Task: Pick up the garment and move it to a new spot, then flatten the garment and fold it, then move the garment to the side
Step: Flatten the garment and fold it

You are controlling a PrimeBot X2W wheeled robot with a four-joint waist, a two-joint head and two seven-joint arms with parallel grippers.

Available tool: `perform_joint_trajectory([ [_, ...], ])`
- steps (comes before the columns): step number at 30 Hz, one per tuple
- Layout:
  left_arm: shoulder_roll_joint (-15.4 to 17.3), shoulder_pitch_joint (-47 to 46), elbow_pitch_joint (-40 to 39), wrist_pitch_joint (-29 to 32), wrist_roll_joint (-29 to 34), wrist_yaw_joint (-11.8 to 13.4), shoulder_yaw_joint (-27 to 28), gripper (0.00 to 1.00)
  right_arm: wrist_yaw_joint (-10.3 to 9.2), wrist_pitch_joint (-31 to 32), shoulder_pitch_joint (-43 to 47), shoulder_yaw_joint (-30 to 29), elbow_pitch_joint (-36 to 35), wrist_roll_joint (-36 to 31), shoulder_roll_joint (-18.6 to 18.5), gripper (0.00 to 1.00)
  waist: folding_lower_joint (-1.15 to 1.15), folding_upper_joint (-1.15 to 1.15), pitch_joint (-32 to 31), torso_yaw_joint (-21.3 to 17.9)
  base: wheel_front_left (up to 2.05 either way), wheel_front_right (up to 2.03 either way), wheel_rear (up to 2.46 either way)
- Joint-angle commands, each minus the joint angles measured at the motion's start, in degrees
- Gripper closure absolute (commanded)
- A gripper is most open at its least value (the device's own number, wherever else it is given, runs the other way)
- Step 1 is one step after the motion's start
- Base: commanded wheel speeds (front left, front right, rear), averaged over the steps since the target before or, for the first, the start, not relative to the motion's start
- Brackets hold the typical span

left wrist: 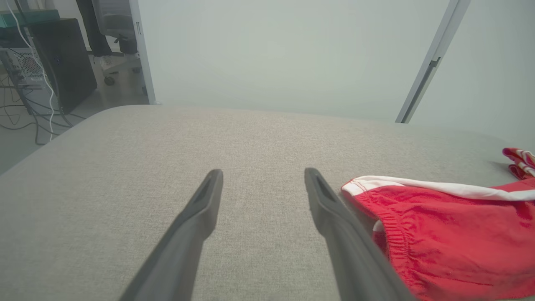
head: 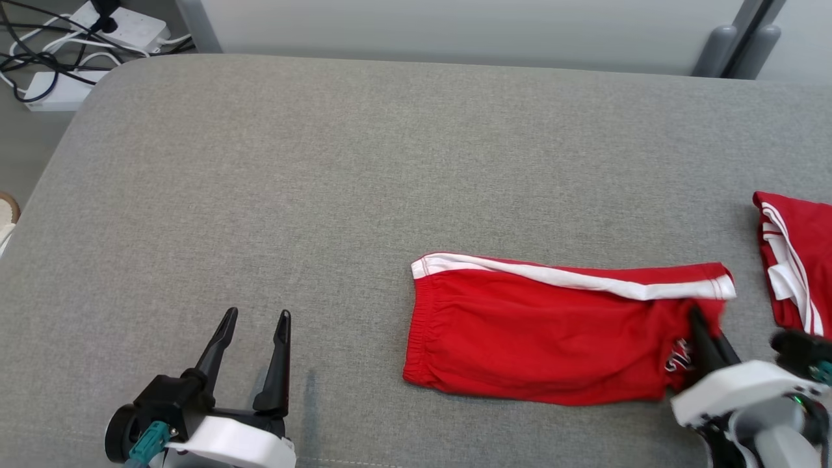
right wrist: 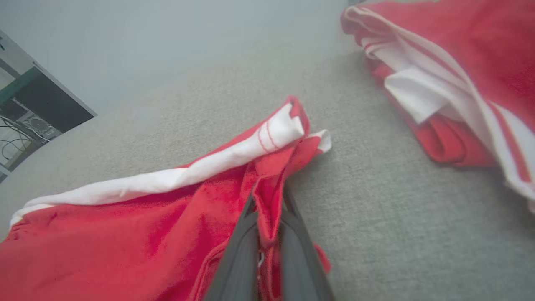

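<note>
The garment (head: 546, 331), red shorts with a white side stripe, lies folded flat on the grey padded surface, its waistband to the left. My right gripper (head: 701, 320) is shut on the garment's right end, near the leg hem. In the right wrist view a ridge of red cloth (right wrist: 267, 200) is pinched between the two dark fingers. My left gripper (head: 255, 320) stands open at the lower left, apart from the garment, with nothing between its fingers. The left wrist view shows the waistband (left wrist: 388, 234) just right of the right finger.
A second red and white garment (head: 796, 263) lies bunched at the right edge of the grey surface (head: 325, 182). Power strips and cables (head: 78, 45) lie on the floor beyond the far left corner. A pale wall panel runs behind the surface.
</note>
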Motion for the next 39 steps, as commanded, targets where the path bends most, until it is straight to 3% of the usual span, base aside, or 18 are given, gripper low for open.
perform_joint_trajectory([
  [1, 0.85, -3.12, -1.39, -0.75, 0.61, -0.36, 2.32, 0.0, -0.02, -0.31, -0.36, 3.18, -4.81, 0.96, 0.17, 1.0, 0.0, 0.0, -0.18, -0.41, 0.0, 0.0, 0.0],
  [7, 0.71, -3.58, -1.41, -0.75, 0.87, -0.55, 1.9, 0.0, -0.02, 4.05, 0.73, 13.49, -22.2, 3.89, 1.79, 1.0, 0.0, 0.0, -0.4, -0.84, 0.0, 0.0, 0.0],
  [11, 0.56, -3.94, -1.28, -0.73, 0.9, -0.71, 1.48, 0.0, -0.02, 8.2, 0.31, 19.82, -27.25, 4.18, 3.14, 1.0, 0.0, 0.0, -0.49, -0.45, 0.0, 0.0, 0.0],
  [17, 0.01, -4.53, -0.48, -0.62, 0.91, -1.39, 0.2, 0.0, -0.02, 9.34, -3.08, 28.51, -23.68, 4.45, 5.26, 1.0, 0.0, 0.0, -0.76, 1.83, 0.0, 0.0, 0.0],
  [29, -1.04, -6.08, 1.0, -0.53, 0.92, -2.25, -1.28, 0.0, -0.02, 2.23, -10.19, 34.5, -10.74, 9.86, 5.68, 1.0, 0.0, 0.0, 0.39, 4.49, 0.0, 0.0, 0.0],
  [30, -1.04, -6.14, 1.05, -0.54, 0.93, -2.23, -1.25, 0.0, -0.02, 1.77, -10.91, 35.53, -9.99, 9.98, 5.68, 0.81, 0.0, 0.0, 0.51, 4.42, 0.0, 0.0, 0.0],
  [31, -1.03, -6.22, 1.09, -0.54, 0.96, -2.24, -1.25, 0.0, -0.02, 1.6, -11.37, 36.42, -9.19, 10.79, 5.68, 0.36, 0.0, 0.0, 0.63, 4.34, 0.0, 0.0, 0.0],
  [32, -1.02, -6.29, 1.13, -0.55, 0.97, -2.29, -1.26, 0.0, -0.02, 1.27, -11.9, 37.28, -8.54, 11.62, 5.68, 0.13, 0.0, 0.0, 0.75, 4.23, 0.0, 0.0, 0.0],
  [33, -1.01, -6.4, 1.17, -0.56, 0.99, -2.35, -1.28, 0.0, -0.02, 0.65, -12.55, 38.06, -8.0, 12.09, 5.69, 0.0, 0.0, 0.0, 0.85, 4.11, 0.0, 0.0, 0.0],
  [39, -1.03, -6.85, 1.27, -0.6, 1.16, -2.43, -1.23, 0.0, -0.02, -1.75, -15.26, 42.54, -8.41, 18.28, 5.69, 0.0, 0.0, 0.0, 1.4, 3.26, 0.0, 0.0, 0.0],
])
